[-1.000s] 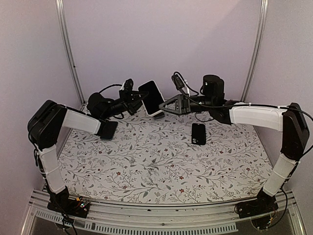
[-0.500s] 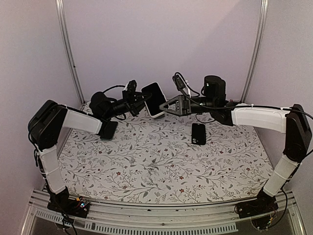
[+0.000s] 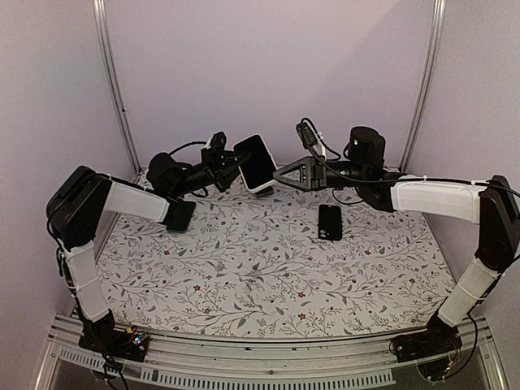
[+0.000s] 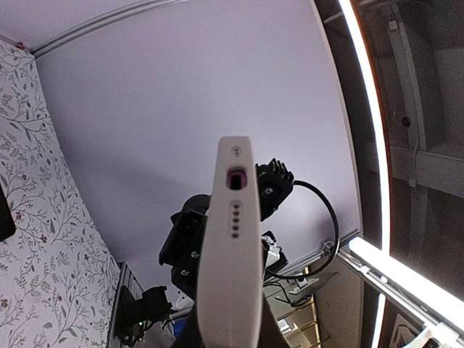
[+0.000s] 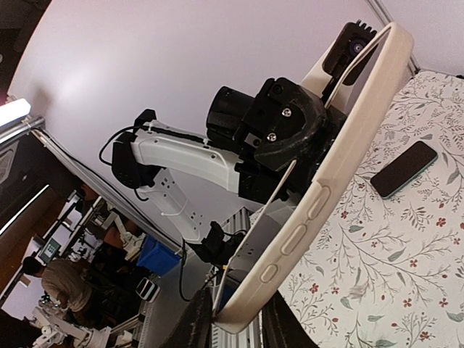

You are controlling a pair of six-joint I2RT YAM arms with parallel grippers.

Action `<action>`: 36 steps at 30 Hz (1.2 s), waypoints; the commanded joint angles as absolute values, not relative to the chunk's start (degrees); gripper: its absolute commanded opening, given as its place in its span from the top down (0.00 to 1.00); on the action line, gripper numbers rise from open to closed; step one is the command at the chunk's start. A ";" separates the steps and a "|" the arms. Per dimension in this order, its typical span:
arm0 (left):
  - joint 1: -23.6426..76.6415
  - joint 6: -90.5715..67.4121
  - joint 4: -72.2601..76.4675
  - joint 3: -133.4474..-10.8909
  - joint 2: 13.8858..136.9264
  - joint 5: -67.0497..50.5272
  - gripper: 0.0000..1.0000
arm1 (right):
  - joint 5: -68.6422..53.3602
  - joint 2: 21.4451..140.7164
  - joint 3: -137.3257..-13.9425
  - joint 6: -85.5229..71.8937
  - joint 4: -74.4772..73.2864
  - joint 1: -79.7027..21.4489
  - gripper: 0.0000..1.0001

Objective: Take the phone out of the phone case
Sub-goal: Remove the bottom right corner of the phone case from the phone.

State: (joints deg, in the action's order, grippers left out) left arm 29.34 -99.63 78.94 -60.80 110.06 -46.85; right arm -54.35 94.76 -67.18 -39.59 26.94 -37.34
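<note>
Pale lilac walls [image 3: 268, 65] close off the back and sides, with a flat table under a white cloth printed with leafy sprigs [image 3: 268, 276] filling the floor of the view. Two white-and-black arms reach from the near corners to the far middle of the table and meet there in the air.

Between them, raised above the far edge of the cloth, is the cream-white rubbery phone case [image 4: 232, 246]. The black-screened phone [image 3: 255, 161] sits in it, tilted, with the glass facing the top camera.

The left claw [image 3: 234, 167] is pinching the case at its left end. Its wrist camera looks straight along the end with the port and speaker holes.

The right claw [image 3: 278, 175] meets the case's lower right edge. Its wrist view shows the fingers [image 5: 199, 322] still apart on either side of the button-side rim.

A second dark phone [image 3: 330, 221] lies flat on the cloth below the right arm. A third dark slab [image 3: 180, 215] lies under the left forearm.
</note>
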 commanded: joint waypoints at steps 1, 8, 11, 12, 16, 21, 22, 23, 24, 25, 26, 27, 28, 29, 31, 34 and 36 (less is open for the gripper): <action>28.83 -99.41 81.89 -61.25 108.57 -46.28 1.00 | -56.22 92.27 -67.33 -40.38 31.45 -37.17 0.83; 30.21 -100.02 79.18 -61.16 109.01 -46.99 1.00 | -57.73 93.32 -71.83 -40.79 33.87 -38.01 0.94; 31.34 -100.58 76.91 -61.60 109.46 -47.46 1.00 | -58.27 94.19 -74.73 -39.38 33.88 -39.15 0.94; 31.64 -100.69 76.15 -61.74 109.63 -47.58 1.00 | -58.46 94.57 -76.09 -39.01 33.83 -39.52 0.94; 32.49 -101.14 74.46 -62.06 109.92 -47.97 1.00 | -58.95 95.98 -79.01 -38.22 33.92 -40.37 0.95; 33.11 -101.56 72.93 -62.47 110.43 -48.89 1.00 | -59.28 96.88 -80.75 -37.81 34.40 -40.80 0.94; 33.25 -101.66 72.75 -62.49 110.52 -48.99 1.00 | -59.52 96.93 -80.97 -37.86 34.58 -40.83 0.95; 33.37 -101.61 72.39 -62.56 110.60 -49.10 1.00 | -59.58 97.01 -81.21 -37.85 34.70 -40.86 0.95; 33.52 -101.61 72.08 -62.73 110.76 -49.25 1.00 | -59.71 97.00 -81.43 -37.74 34.85 -40.91 0.94; 33.69 -101.54 71.69 -62.94 110.88 -49.49 1.00 | -59.87 96.98 -81.66 -37.78 35.19 -40.95 0.94; 33.86 -101.58 71.42 -63.07 111.07 -49.70 1.00 | -60.00 97.01 -81.91 -37.84 35.24 -41.00 0.94; 33.98 -101.64 71.23 -63.15 111.23 -49.82 1.00 | -60.09 96.96 -82.11 -37.87 35.31 -41.14 0.94; 34.13 -101.74 71.01 -63.19 111.34 -49.95 1.00 | -60.28 96.95 -82.28 -37.81 35.49 -41.14 0.93; 34.25 -101.82 70.94 -63.26 111.50 -50.00 1.00 | -60.39 96.94 -82.41 -37.80 35.67 -41.21 0.93; 34.48 -102.02 70.88 -63.28 111.67 -50.08 1.00 | -60.51 96.96 -82.59 -37.80 35.91 -41.26 0.93; 34.83 -102.17 70.75 -63.20 111.71 -50.11 1.00 | -60.81 96.88 -82.62 -37.83 36.33 -41.39 0.92; 35.12 -102.42 70.86 -63.19 111.91 -50.10 1.00 | -60.80 96.91 -82.62 -37.86 36.54 -41.39 0.91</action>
